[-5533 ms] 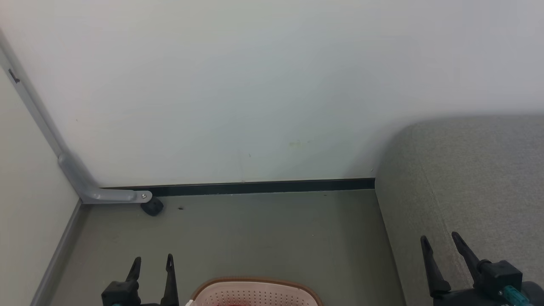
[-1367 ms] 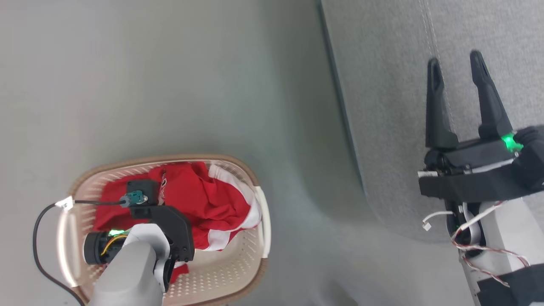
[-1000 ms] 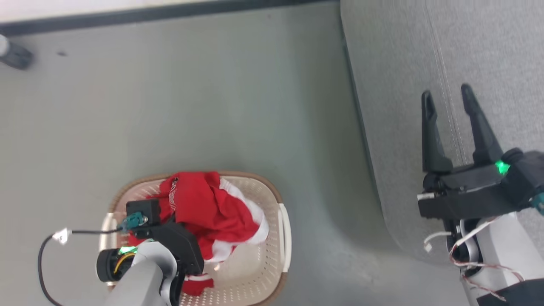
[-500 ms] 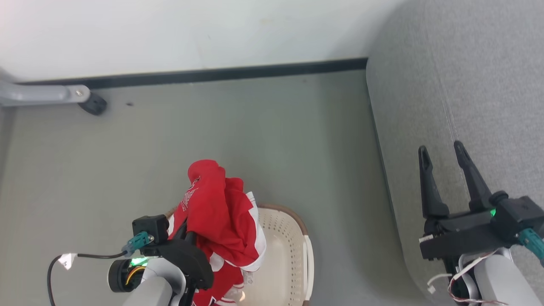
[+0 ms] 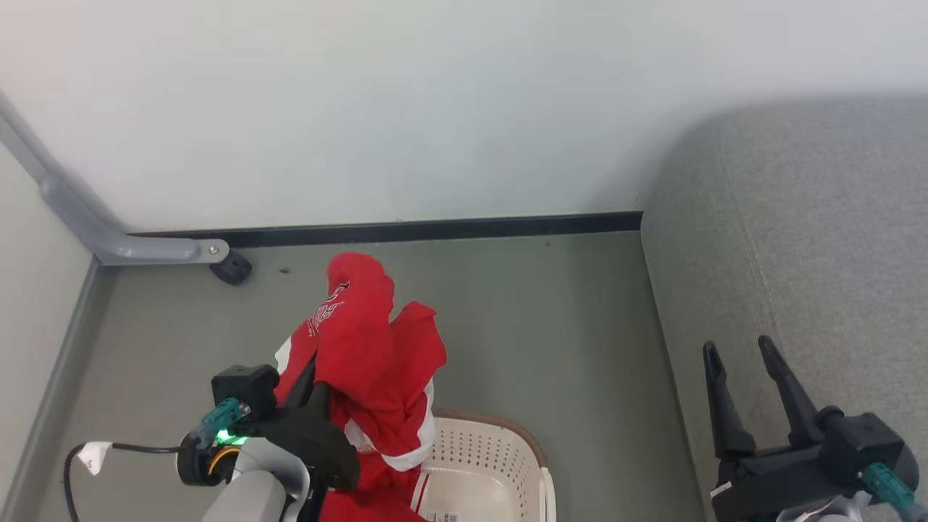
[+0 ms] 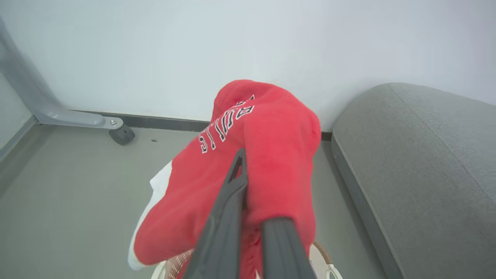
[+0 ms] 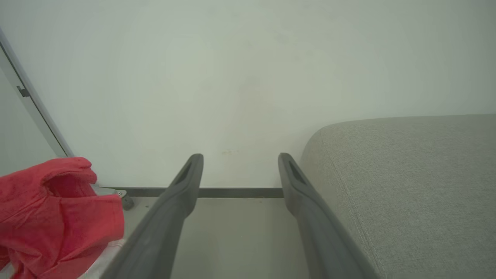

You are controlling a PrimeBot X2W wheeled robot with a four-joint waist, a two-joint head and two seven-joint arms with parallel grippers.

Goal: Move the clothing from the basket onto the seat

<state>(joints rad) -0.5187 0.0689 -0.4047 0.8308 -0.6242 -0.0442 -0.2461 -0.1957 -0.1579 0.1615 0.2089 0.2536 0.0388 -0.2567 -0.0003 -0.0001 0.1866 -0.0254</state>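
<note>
The left pincer (image 6: pixel 254 182) is pinching shut on the clothing (image 5: pixel 370 341) and holding it up above the basket (image 5: pixel 507 424), with one dark finger (image 6: pixel 232 193) lying bare along the fabric and the other running under a fold. The clothing is showing as a bunched mass of bright red, soft fabric, humped at the top and draping down both sides of the fingers. White panels are edging it along the lower hem and on the side nearer the robot's left. Dark letters outlined in white are curving across one fold near the top. Its lower end is hanging over the basket's far-left part, hiding that side of the rim. The basket is sitting on the grey floor (image 5: pixel 544 326), cream-white with perforated walls and a brown rim, and red clothing is still lying in its left part. The seat (image 5: pixel 812 254), grey and woven with a rounded corner, is standing to the right, well apart from the clothing. The right pincer (image 5: pixel 736 346) is hovering at the seat's front edge with its fingers spread wide, gripping nothing.
</note>
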